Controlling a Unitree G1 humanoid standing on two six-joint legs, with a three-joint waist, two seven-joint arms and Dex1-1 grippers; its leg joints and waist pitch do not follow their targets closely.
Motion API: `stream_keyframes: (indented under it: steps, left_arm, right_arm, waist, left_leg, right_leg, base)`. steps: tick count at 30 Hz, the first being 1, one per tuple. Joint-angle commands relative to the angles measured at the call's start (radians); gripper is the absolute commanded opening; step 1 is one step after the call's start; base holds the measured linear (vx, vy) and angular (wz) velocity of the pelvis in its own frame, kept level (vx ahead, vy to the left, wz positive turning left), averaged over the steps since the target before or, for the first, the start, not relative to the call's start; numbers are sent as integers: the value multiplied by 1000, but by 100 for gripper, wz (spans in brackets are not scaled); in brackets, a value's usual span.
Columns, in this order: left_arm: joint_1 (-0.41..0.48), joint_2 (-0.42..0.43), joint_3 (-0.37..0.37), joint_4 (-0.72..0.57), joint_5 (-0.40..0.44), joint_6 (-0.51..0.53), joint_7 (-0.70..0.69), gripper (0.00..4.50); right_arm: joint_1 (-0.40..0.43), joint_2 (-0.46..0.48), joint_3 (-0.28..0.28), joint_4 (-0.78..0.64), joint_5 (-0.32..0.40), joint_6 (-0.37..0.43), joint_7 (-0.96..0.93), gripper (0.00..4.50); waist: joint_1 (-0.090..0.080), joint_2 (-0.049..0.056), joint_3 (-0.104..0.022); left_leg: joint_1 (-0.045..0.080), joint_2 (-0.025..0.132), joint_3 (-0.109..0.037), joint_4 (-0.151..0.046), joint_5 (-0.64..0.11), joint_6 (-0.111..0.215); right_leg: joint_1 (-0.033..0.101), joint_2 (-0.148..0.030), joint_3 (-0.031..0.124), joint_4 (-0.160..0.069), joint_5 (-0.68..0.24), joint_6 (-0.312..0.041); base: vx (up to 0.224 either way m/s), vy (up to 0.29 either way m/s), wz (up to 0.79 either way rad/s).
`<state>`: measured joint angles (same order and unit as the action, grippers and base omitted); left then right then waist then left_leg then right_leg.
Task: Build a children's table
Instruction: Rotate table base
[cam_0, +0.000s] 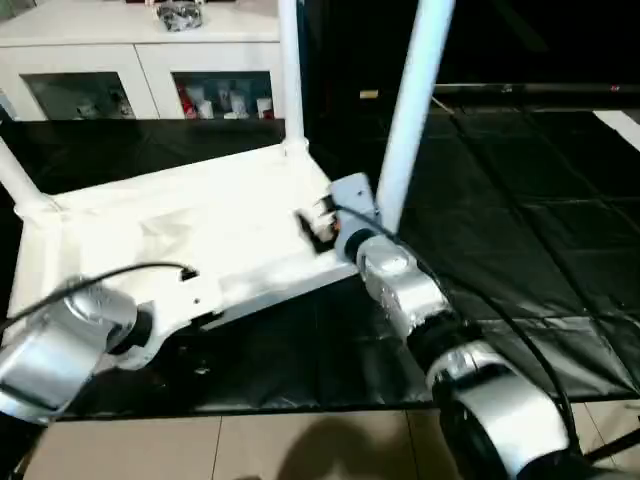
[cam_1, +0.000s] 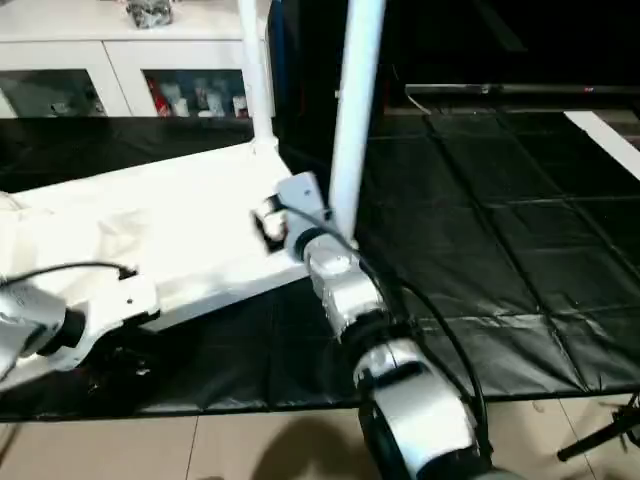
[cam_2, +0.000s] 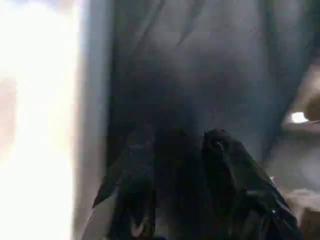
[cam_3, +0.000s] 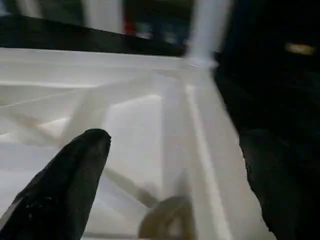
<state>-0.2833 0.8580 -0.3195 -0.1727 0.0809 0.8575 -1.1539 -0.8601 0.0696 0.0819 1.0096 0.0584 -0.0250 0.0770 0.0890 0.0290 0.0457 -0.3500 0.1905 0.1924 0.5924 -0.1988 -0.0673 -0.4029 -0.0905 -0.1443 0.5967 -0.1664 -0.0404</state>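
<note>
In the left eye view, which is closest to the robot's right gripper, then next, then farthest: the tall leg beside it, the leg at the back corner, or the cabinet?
From the right gripper, nearest first:
1. Near leg, standing right beside it at the tabletop's near right corner.
2. Back leg, at the far right corner.
3. Cabinet, behind the table by the back wall.

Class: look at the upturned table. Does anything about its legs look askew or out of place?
No. The leg nearest the right gripper stands straight like the far corner leg; it only looks slanted because of the camera's angle.
</note>
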Motion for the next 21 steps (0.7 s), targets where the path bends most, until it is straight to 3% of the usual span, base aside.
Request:
stream_keyframes:
  steps: [1, 5, 7, 11, 12, 13, 15, 20, 21]
  left_arm:
    - [-2, 17, -7, 9, 26, -11, 28, 171]
    - [-23, -25, -6, 63, 41, -48, 109, 171]
    - [-37, -54, -2, 85, 46, -67, 141, 171]
    - [-53, -104, 12, 107, 42, -86, 182, 171]
    - [-61, -128, 15, 117, 36, -99, 203, 171]
    - [-65, -140, 15, 124, 33, -108, 215, 171]
    - [-68, -169, 23, 137, 24, -132, 243, 171]
    - [-62, -279, 106, 147, -46, -166, 314, 171]
    - [-48, -374, 201, 131, -118, -163, 372, 171]
  right_arm:
    - [-14, -27, -40, 39, -3, -19, -56, 450]
    - [-43, -97, -83, 112, 0, -56, -112, 450]
    - [-49, -123, -93, 132, 0, -67, -122, 450]
    - [-53, -168, -103, 155, -9, -81, -130, 450]
    - [-56, -196, -110, 176, -15, -91, -138, 450]
    - [-57, -212, -116, 186, -15, -95, -143, 450]
    - [-57, -240, -123, 199, -14, -107, -140, 450]
    - [-57, -269, -130, 202, -16, -145, -103, 450]
    - [-47, -280, -128, 187, -14, -176, -43, 450]
  waist:
    - [-10, 21, -59]
    - [-8, 19, -59]
    - [-2, 15, -58]
    - [6, 12, -61]
    - [5, 20, -62]
    - [4, 15, -63]
    - [5, 14, -65]
    - [5, 14, -69]
    - [-2, 13, -68]
  left_leg:
    - [20, 46, -28, -79, -272, -55]
    - [19, 41, -25, -76, -269, -51]
    - [24, 39, -19, -72, -277, -46]
    - [10, 37, -23, -70, -251, -32]
    - [8, 37, -24, -69, -246, -32]
    - [7, 36, -23, -67, -241, -27]
    - [4, 34, -22, -64, -227, -16]
    - [-5, 34, -22, -59, -196, 1]
    - [-10, 32, -20, -56, -196, 13]
  right_leg:
    - [43, -73, 83, -61, -261, -150]
    - [42, -70, 86, -57, -234, -165]
    - [35, -67, 91, -60, -243, -167]
    - [45, -68, 95, -52, -248, -161]
    - [46, -68, 95, -49, -241, -162]
    - [48, -67, 94, -50, -226, -164]
    - [49, -66, 93, -49, -206, -171]
    - [55, -65, 89, -42, -150, -190]
    - [58, -65, 88, -42, -140, -200]
  base:
    - [0, 0, 0]
    - [0, 0, 0]
    - [0, 0, 0]
    - [0, 0, 0]
    - [0, 0, 0]
    - [0, 0, 0]
    - [0, 0, 0]
    - [0, 0, 0]
    - [0, 0, 0]
